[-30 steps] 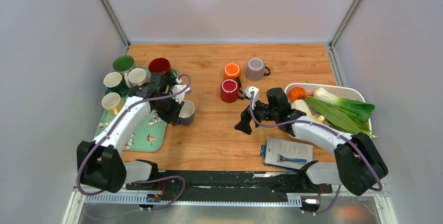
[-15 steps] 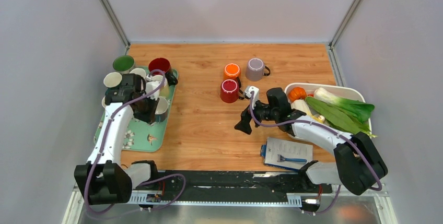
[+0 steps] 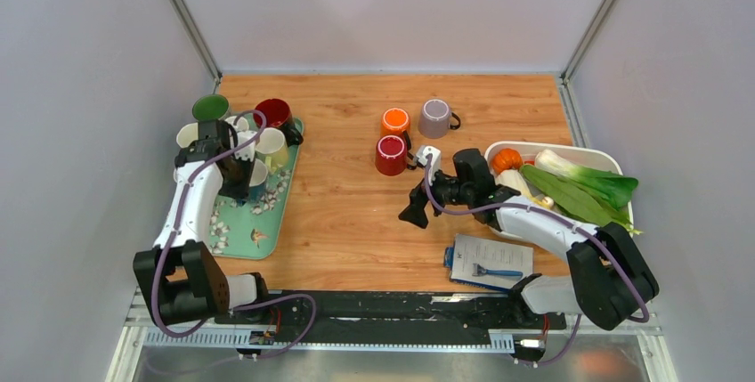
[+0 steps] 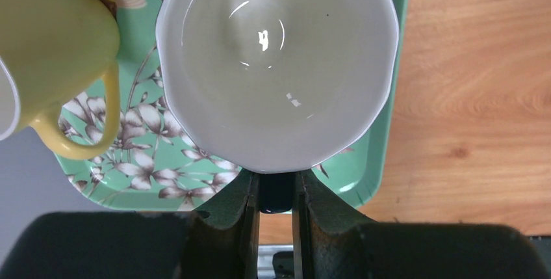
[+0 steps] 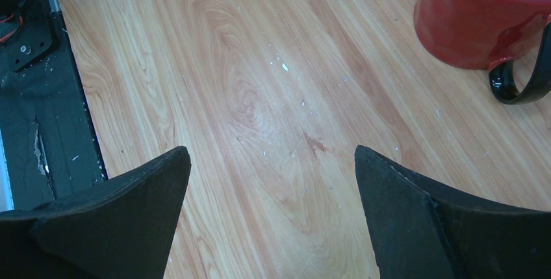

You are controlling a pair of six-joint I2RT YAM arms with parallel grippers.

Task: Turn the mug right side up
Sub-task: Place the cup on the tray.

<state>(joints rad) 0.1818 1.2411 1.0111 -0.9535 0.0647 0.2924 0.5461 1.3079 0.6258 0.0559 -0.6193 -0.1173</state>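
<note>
I have the left gripper [image 4: 275, 188] pinched narrowly on the dark handle of the mug [image 4: 279, 64], its mouth facing the wrist camera over the green tray [image 4: 130, 181]; right gripper [image 5: 273, 181] spread wide, empty, near a red mug [image 5: 481, 19]

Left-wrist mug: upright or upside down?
Upright: the mug shows its open mouth and bare white inside, tray beneath; left tool pinches its dark handle.

Top cam: high behind the arm bases, looking forward and down, whole worktop [image 3: 356, 222] in frame. Left wrist cam: straight down, very close over the tray [image 4: 143, 175], at 9 o'clock in top view. Right wrist cam: low, close on wood; red mug [image 5: 481, 19] at its 1 o'clock, mid-frame from top.
</note>
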